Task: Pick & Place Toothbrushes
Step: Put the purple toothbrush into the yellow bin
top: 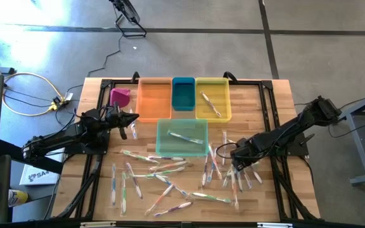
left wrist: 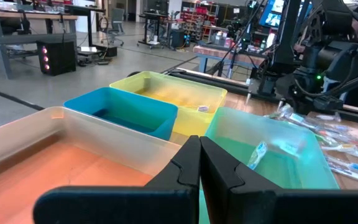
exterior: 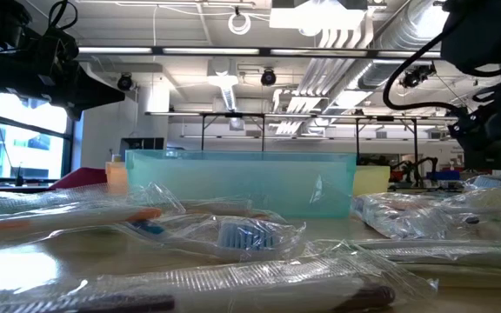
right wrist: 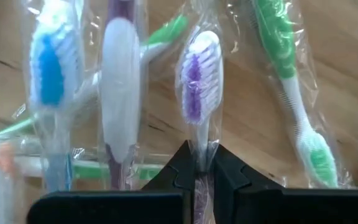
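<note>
Nearest the right wrist camera: a wrapped purple-bristled toothbrush (right wrist: 199, 93), neck pinched between the right gripper (right wrist: 202, 167) jaws, closed almost fully on it, head pointing away from the jaws. Flanked by more wrapped toothbrushes (top: 170, 180) lying on the wooden bench (top: 94, 190): a blue-bristled one (right wrist: 48, 74) and a white-and-purple handle (right wrist: 120, 93) on one side, a green one (right wrist: 291, 93) on the other. Seen from above, right gripper (top: 236, 166) down at the right end of the scatter, among several brushes lying close together. Rest of the scatter spread across the near half of the bench, below the teal bin (top: 181, 137). 1 brush inside the teal bin, 1 inside the yellow bin (top: 213, 98). Orange bin (top: 154, 98) and blue bin (top: 183, 93) alongside the yellow. Left gripper (top: 132, 120) jaws pressed fully together, holding nothing, hovering at the orange bin's left edge, a wrapped brush lying near its tips.
</note>
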Available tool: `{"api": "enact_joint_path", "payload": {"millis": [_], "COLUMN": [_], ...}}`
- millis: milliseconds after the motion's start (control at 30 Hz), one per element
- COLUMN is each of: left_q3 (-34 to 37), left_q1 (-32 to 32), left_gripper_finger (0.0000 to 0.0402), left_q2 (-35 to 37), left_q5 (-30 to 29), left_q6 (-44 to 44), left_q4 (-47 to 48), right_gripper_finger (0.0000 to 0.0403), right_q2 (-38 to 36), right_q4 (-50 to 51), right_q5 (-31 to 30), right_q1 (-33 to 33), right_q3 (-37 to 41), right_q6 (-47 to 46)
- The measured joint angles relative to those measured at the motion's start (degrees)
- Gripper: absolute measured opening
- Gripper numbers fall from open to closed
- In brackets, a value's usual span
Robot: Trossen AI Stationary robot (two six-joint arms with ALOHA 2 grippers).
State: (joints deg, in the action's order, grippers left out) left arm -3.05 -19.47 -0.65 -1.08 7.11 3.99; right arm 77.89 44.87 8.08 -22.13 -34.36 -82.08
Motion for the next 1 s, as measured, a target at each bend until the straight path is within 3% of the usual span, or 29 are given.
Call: {"api": "enact_joint_path", "payload": {"millis": [233, 633, 1000], "left_q3": [0.00, 0.00, 0.00], "left_q1": [-0.01, 0.01, 0.01], "left_gripper_finger": [0.0000, 0.0000, 0.0000], "left_q2": [0.01, 0.01, 0.01], "left_q5": [0.00, 0.00, 0.00], "left_q6": [0.00, 0.00, 0.00], "left_q4": [-0.02, -0.02, -0.02], "right_gripper_finger": [0.0013, 0.0012, 0.0013], "right_q2": [0.00, 0.00, 0.00], "right_q4": [0.49, 9.48, 5.37], "right_q5": [0.80, -5.76, -21.30], "right_q1": [3.26, 12.27, 21.58], "right_q3": [-4.29, -14.57, -24.61], "right_q6": [5.77, 19.36, 34.72]}}
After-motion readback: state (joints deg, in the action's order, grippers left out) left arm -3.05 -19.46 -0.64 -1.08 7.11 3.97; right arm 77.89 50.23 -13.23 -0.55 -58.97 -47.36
